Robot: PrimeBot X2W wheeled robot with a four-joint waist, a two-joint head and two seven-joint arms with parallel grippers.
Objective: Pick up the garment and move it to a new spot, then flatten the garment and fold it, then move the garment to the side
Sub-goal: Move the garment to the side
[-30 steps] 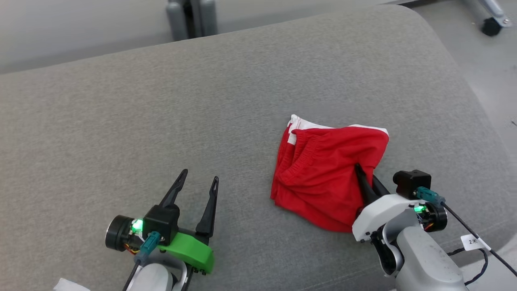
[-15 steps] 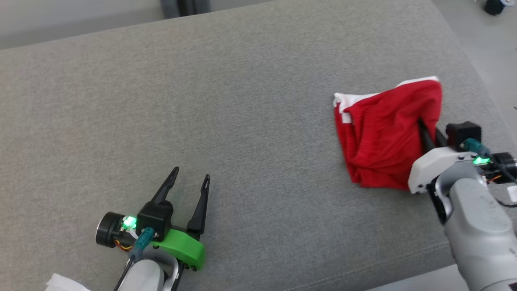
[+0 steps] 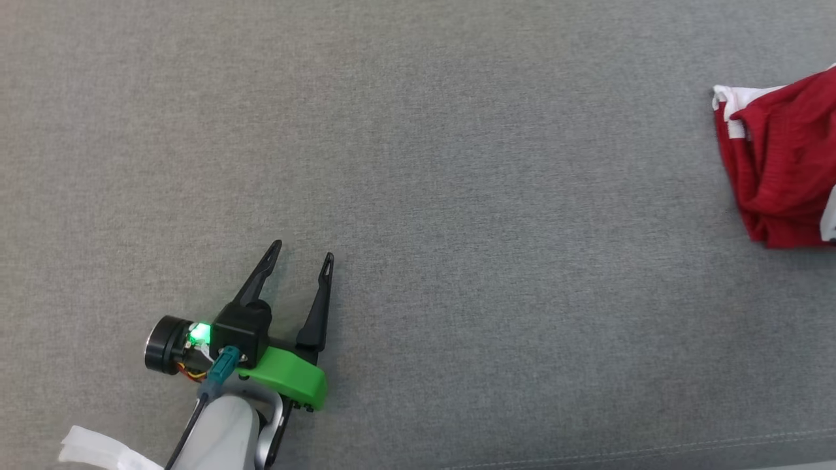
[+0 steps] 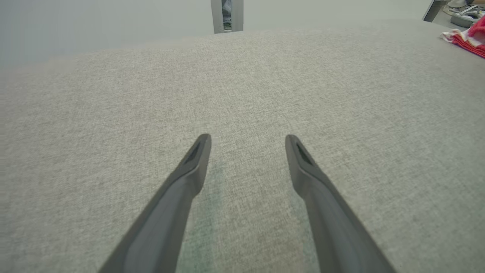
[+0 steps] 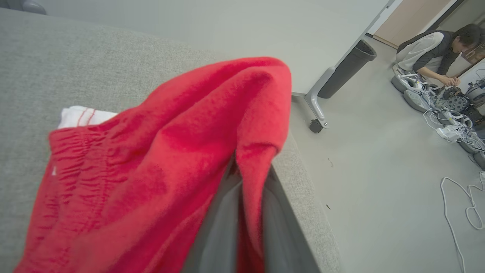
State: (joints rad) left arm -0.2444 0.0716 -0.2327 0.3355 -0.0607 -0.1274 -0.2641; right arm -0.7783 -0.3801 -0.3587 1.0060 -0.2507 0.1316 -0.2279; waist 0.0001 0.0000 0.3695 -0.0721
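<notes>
Garment (image 5: 151,159) sits clamped in right fingers (image 5: 223,235), left fingers (image 4: 191,170) apart; lay it well inside the cushion (image 5: 75,57) edge.

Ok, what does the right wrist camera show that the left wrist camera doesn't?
Right wrist view, not the left: the right gripper shut on a fold of the red garment, plus a person crouched over cables on the floor and a wheeled table leg.
Left wrist view, not the right: the left gripper, open and holding nothing, over the grey cushion.
Shared: the grey cushion and the red garment, which sits at the top right corner of the left wrist view.
</notes>
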